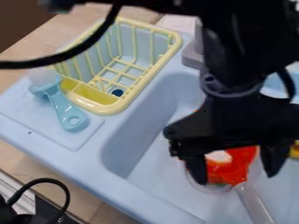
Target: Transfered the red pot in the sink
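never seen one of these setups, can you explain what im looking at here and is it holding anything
That black machine is a robot arm, seen from a fixed camera looking down at a slant. It comes in from the top edge and ends in a two-fingered claw. Below is a light blue toy sink. On its ledge stand a pale yellow dish rack and, beside it, a blue utensil. The red pot, with a see-through handle, is in the basin. The claw's fingers are spread above it, so it doesn't look gripped, though one view can't fully settle that.
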Motion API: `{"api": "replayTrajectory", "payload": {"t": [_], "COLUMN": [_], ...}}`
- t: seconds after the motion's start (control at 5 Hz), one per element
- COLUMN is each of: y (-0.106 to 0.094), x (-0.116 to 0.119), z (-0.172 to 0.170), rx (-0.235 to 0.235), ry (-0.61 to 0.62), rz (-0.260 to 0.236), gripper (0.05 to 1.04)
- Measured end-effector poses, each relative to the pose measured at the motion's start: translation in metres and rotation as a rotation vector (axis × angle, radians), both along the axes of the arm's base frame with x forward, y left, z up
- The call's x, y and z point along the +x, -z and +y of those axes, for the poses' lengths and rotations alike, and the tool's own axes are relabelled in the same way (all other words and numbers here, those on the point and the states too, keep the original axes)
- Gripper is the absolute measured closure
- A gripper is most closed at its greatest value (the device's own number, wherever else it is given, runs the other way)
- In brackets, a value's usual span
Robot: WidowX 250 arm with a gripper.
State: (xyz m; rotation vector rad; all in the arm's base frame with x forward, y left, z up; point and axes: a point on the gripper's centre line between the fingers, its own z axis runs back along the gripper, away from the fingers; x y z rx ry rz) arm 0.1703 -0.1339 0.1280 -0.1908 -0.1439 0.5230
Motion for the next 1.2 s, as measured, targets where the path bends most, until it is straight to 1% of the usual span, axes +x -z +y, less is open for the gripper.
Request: {"api": "replayTrajectory", "payload": {"t": [0.2,0.4,0.6,0.8,1.0,1.2], "y": [0.005,-0.002,-0.004,-0.01,-0.017,-0.023], "x": [0.002,0.018,0.027,0.042,0.057,0.073], "z": [0.006,0.041,0.055,0.065,0.077,0.1], "rx": [0.069,0.039,0.082,0.121,0.162,0.205], "ry": [0.092,0.095,0.126,0.131,0.096,0.081], "rz": [-0.114,-0.102,-0.09,-0.122,-0.147,-0.165], "gripper": [0.084,0.084,0.084,0.084,0.084,0.084]}}
